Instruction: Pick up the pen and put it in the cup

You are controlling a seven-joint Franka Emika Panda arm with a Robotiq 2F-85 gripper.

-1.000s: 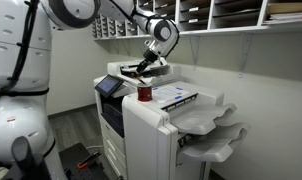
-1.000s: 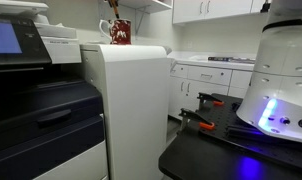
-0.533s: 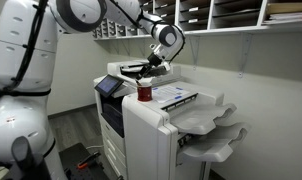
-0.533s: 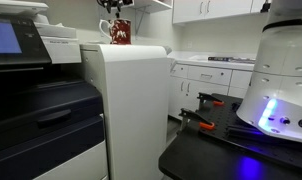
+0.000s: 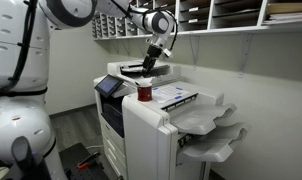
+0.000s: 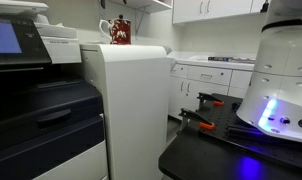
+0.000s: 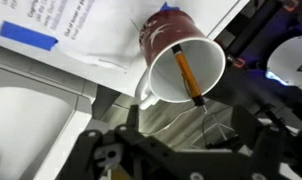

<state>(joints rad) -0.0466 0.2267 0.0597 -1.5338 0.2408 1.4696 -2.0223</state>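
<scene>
The dark red cup [image 7: 166, 40] with a white inside stands on top of the printer [image 5: 151, 125]; it also shows in both exterior views [image 5: 144, 92] [image 6: 121, 33]. The orange pen [image 7: 185, 73] leans inside the cup, its dark tip over the rim. My gripper [image 7: 176, 150] hangs above the cup with its jaws apart and nothing between them; its dark fingers [image 7: 91, 150] fill the bottom of the wrist view. In an exterior view the gripper [image 5: 148, 65] sits a short way above the cup.
Printed sheets [image 7: 61, 25] with a blue strip lie on the printer top beside the cup. Output trays [image 5: 211, 125] stick out from the printer's side. Wall shelves [image 5: 231, 15] run close above the arm. A counter [image 6: 216, 65] and a white robot base [image 6: 281, 80] stand nearby.
The jaws have opened and let go of the pen, which now rests in the cup. The gripper has risen a little above the cup.
</scene>
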